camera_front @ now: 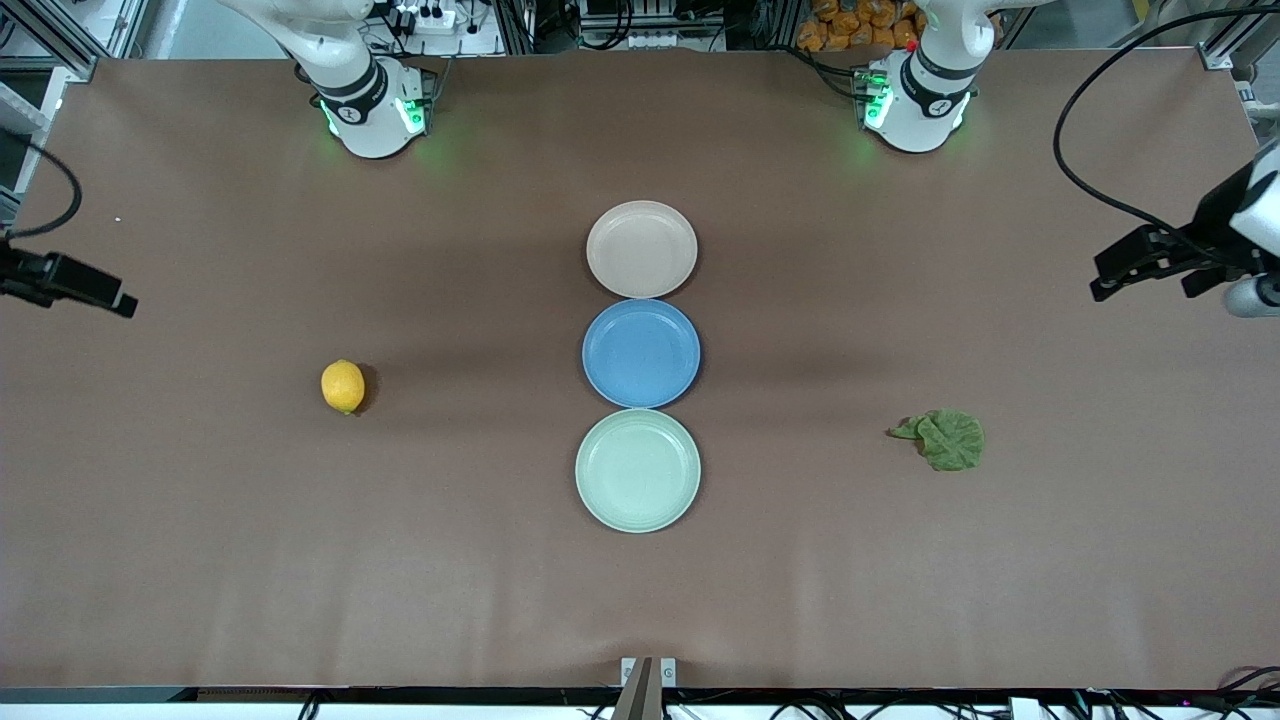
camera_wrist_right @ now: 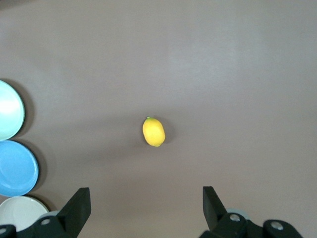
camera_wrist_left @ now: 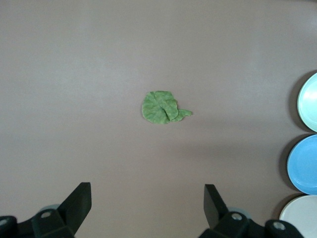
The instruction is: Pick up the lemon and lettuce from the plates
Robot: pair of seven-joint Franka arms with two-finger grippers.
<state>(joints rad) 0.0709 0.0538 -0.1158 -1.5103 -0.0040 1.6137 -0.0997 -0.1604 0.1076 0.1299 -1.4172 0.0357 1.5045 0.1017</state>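
The lemon lies on the bare table toward the right arm's end, on no plate; it also shows in the right wrist view. The lettuce lies on the bare table toward the left arm's end, and shows in the left wrist view. The beige-pink plate and the mint green plate hold nothing. My left gripper is open and empty, high over the table at its own end. My right gripper is open and empty, high over its end.
A blue plate sits between the two task plates, touching both, in a row down the table's middle. Brown table surface lies around the lemon and the lettuce. A black cable hangs by the left arm.
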